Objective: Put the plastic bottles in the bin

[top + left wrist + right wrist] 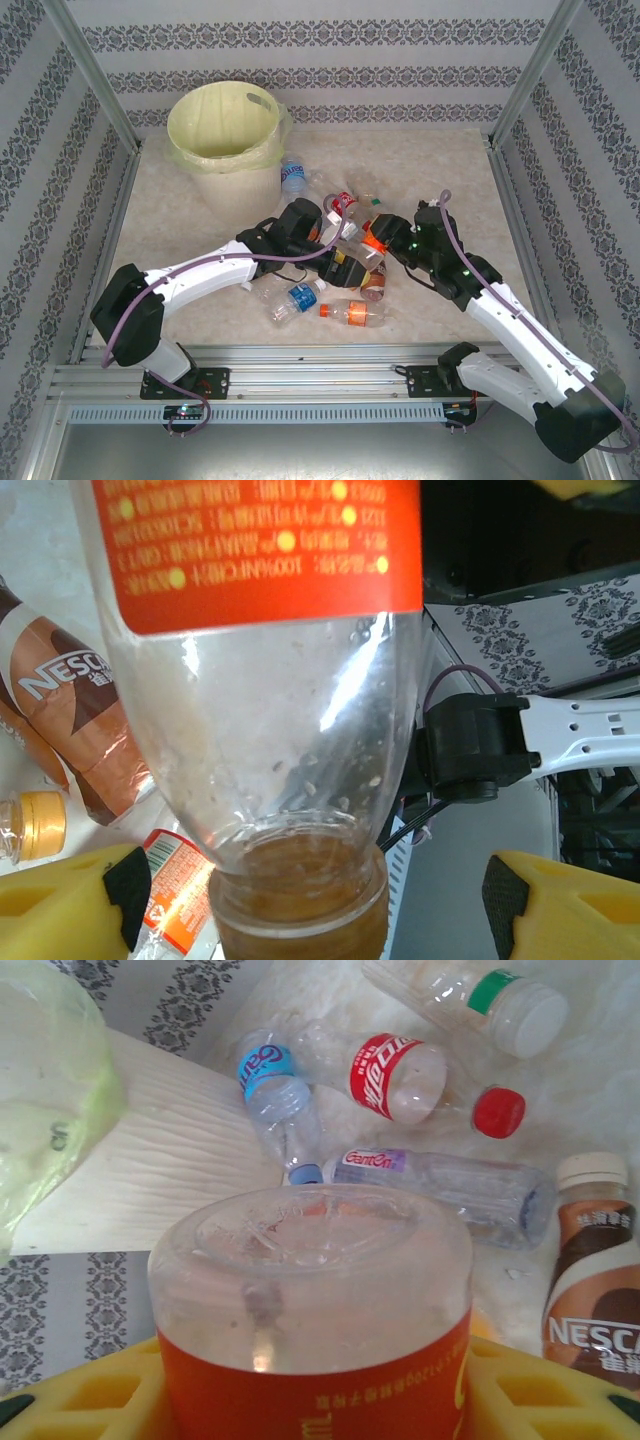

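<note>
Holding the clear plastic bottle with the orange label (310, 1290) tight in the right tool (310, 1400), seemingly up off the pale table (450, 180), likely to carry it. Open wide with the left tool (315, 890) around the brown cap end, not touching it, maybe to take it over. Well apart from the round cream-yellow plastic bin (230, 180) at the back left, so not in yet.

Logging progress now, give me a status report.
Right gripper shut on orange-label bottle. Left gripper open, straddling a bottle neck. Loose bottles lie near the bin.
</note>
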`<state>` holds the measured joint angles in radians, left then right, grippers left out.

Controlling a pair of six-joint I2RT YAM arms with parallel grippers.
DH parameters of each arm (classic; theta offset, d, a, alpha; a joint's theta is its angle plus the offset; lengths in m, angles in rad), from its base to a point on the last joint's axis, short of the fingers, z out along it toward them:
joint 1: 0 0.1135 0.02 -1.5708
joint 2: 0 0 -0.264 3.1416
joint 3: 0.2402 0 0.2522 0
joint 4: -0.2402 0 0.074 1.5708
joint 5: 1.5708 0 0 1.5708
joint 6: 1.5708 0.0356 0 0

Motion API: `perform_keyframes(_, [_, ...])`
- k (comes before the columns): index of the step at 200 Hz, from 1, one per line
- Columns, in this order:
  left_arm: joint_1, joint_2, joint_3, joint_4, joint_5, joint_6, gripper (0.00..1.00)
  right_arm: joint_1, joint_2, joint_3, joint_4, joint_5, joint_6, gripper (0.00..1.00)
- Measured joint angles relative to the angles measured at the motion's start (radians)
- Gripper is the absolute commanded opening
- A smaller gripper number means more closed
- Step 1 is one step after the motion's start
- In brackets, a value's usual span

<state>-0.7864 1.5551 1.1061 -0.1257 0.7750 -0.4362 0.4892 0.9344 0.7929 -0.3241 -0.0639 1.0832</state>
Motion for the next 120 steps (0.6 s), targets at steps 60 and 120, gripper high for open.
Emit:
perform_keyframes(60, [0.000, 0.001, 0.000, 0.000, 0.003, -0.014, 0.53, 0.025, 0.011, 0.017, 0.023, 0.022, 0.011, 0.50])
perform_keyframes(120, [0.001, 0.001, 0.000, -0.001, -0.014, -0.010, 0.38, 0.037, 0.016, 0.021, 0.029, 0.037, 0.011, 0.55])
